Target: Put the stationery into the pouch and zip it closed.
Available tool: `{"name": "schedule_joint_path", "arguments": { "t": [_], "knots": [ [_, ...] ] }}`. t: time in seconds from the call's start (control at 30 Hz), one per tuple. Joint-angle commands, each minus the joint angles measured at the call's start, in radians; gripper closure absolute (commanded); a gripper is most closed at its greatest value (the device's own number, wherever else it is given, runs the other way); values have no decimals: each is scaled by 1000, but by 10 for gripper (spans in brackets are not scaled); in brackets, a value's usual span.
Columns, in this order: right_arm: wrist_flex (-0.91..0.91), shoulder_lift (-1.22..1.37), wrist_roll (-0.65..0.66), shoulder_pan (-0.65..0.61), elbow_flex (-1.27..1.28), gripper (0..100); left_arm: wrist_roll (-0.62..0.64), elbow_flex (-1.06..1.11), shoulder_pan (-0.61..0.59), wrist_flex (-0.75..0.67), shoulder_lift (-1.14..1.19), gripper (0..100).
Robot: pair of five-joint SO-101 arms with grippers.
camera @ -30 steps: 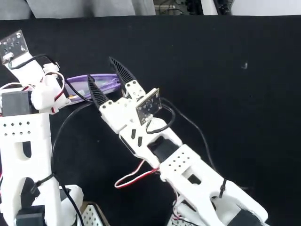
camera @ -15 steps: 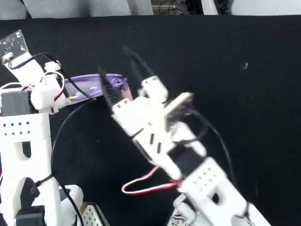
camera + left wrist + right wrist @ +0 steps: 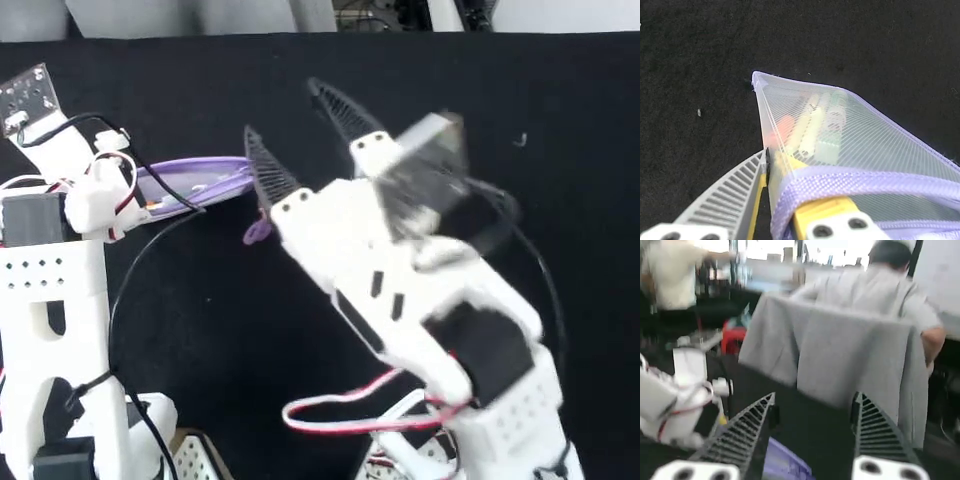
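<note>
A translucent mesh pouch (image 3: 850, 140) with a purple zip band holds several stationery pieces (image 3: 812, 127) in orange, pale yellow and green. My left gripper (image 3: 774, 172) is shut on the pouch's zip edge and holds it off the black table. In the high view the pouch (image 3: 195, 178) sticks out from the left arm (image 3: 60, 260), and a purple tab (image 3: 256, 231) hangs at its end. My right gripper (image 3: 300, 135) is raised beside the pouch's free end, open with nothing between its fingers. The right wrist view shows the right gripper (image 3: 807, 432) above the pouch's purple edge (image 3: 782, 465).
The black table (image 3: 500, 90) stretches to the right and back. A red and white cable (image 3: 330, 405) loops below the right arm. A grey cloth (image 3: 840, 355) hangs beyond the table's far edge. The left arm (image 3: 675, 405) stands close to the right gripper.
The right arm has lifted and swung right, its open fingers leaving the pouch's end. The left arm and pouch have stayed put.
</note>
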Motion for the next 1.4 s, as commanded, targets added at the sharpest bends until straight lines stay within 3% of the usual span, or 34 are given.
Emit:
{"name": "schedule_joint_path", "arguments": {
  "t": [0.0, 0.13, 0.43, 0.73, 0.97, 1.27, 1.37],
  "knots": [
    [133, 42, 21, 20, -33, 772, 12, 2, -5, -17, -5, 970],
    [107, -28, 25, 15, 136, 772, 12, 2, -5, -18, -5, 970],
    [-321, -272, 106, 25, 757, 772, 12, 2, -5, -18, -5, 970],
    [-568, -295, 104, 118, 1072, 772, 12, 4, -5, -18, 2, 970],
    [-698, -292, 114, 43, 1155, 773, 12, 4, -5, -18, 3, 970],
    [-971, -289, 101, 37, 1257, 773, 12, 4, -5, -18, 3, 970],
    [-987, -289, 69, 37, 1265, 773, 12, 4, -5, -18, 3, 970]
  ]
}}
